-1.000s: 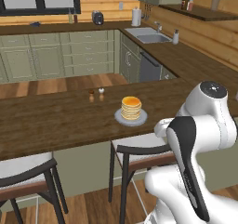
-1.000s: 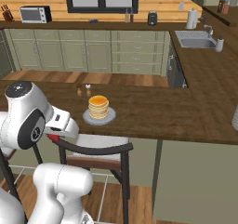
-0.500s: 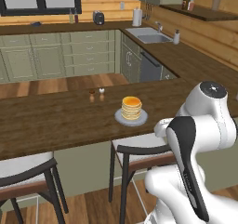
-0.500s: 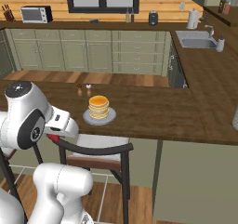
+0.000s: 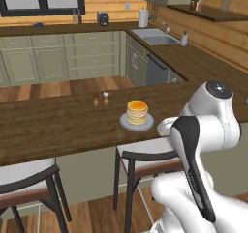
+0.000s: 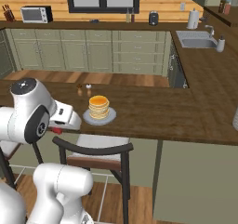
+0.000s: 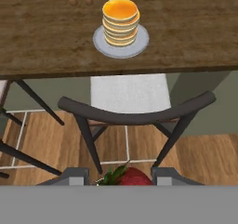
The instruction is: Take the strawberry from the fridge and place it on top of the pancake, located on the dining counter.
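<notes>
A red strawberry [image 7: 132, 177] with green leaves sits between the fingertips [image 7: 74, 175] of my gripper [image 7: 122, 177], which is shut on it. The pancake [image 7: 120, 21] stack rests on a grey plate [image 7: 99, 44] on the dining counter [image 7: 42, 37], ahead of the gripper and beyond the counter's near edge. From the right base view the strawberry [image 6: 56, 130] peeks out red under the hand, left of and slightly below the pancake [image 6: 98, 106] on the dining counter [image 6: 153, 111]. The left base view shows the pancake [image 5: 137, 112] just left of my white arm. The fridge is out of view.
A stool [image 7: 135, 111] with a dark curved back and white seat stands under the counter edge, ahead of the gripper and lower than it. Small salt and pepper shakers [image 5: 100, 97] stand behind the plate. Another stool [image 5: 29, 179] is at the left. A sink counter [image 6: 200, 44] lies far right.
</notes>
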Tool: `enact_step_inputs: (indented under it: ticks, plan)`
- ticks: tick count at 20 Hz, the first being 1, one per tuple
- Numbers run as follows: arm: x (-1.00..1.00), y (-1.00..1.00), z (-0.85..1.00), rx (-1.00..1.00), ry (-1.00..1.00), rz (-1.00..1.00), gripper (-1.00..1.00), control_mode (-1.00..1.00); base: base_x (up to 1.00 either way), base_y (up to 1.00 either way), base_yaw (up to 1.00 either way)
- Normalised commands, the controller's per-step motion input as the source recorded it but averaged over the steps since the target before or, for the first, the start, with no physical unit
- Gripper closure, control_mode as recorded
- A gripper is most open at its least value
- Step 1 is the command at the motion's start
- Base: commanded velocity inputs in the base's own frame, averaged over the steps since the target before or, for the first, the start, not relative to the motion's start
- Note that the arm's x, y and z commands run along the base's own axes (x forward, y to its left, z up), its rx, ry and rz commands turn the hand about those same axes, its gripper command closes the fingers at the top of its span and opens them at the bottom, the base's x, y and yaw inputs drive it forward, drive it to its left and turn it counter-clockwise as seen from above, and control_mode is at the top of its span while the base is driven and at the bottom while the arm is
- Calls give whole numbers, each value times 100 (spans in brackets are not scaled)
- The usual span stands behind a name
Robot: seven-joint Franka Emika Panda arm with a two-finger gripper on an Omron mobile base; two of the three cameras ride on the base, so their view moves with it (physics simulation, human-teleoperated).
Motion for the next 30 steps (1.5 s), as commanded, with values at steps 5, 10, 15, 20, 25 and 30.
enact_step_inputs:
  ticks: [5, 10, 15, 20, 25, 30]
  plan:
    - [100, 2, 31, 0, -19, 15, 100, -100, 0, 0, 0]
    - [100, 3, 16, 0, -14, 10, 100, -100, 0, 0, 0]
    - [100, 0, 0, -4, 7, 1, 100, -100, 0, 0, 0]
    - [100, 0, -4, -9, 16, 0, 100, -100, 0, 0, 0]
    - [100, -2, -32, 0, 13, 0, 100, -100, 0, 0, 0]
    - [95, 0, -56, 0, 12, 0, 100, -100, 0, 0, 0]
